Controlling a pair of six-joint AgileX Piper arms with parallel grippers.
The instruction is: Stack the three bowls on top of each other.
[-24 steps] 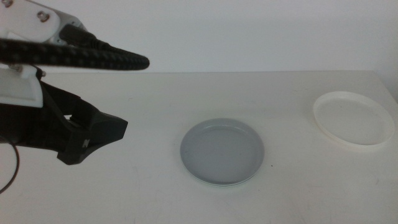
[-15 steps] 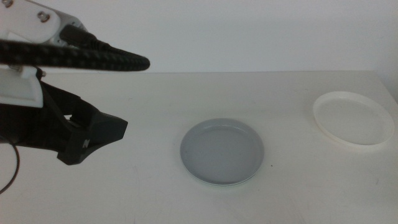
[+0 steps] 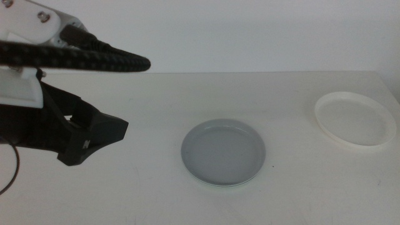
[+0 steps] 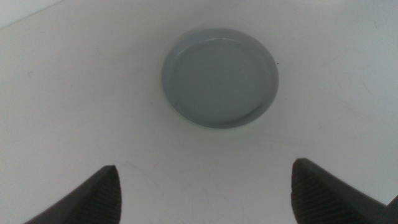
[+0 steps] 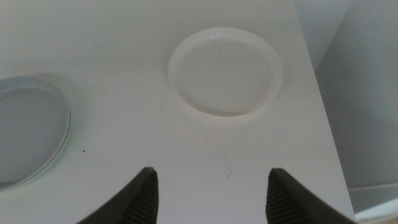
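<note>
The left gripper (image 3: 106, 134), a dark two-jawed parallel claw on a black and white arm, is hanging above the pale table (image 3: 144, 194) at the left side of the middle view, its jaws standing wide apart with nothing between them. Ahead of it, well apart from its fingertips, the shallow round grey-blue bowl (image 3: 223, 152) is lying flat on the table; a thin pale greenish rim is showing under its near edge, so it appears to be resting on the mint green bowl (image 3: 232, 185), though little of that lower dish can be seen. In the left wrist view the grey-blue bowl (image 4: 220, 76) is sitting centred beyond the two jaw tips, with bare table between. The right gripper (image 5: 211, 193) is not showing in the middle view; its wrist camera is looking down past its two dark jaws, which are partly open and holding nothing. Beyond those jaws the shallow round white bowl (image 5: 225, 71) is lying alone near the table's edge, apart from the fingertips, and the rim of the grey-blue bowl (image 5: 28, 134) is showing off to one side. In the middle view the white bowl (image 3: 354, 119) is resting well apart from the grey-blue one.
</note>
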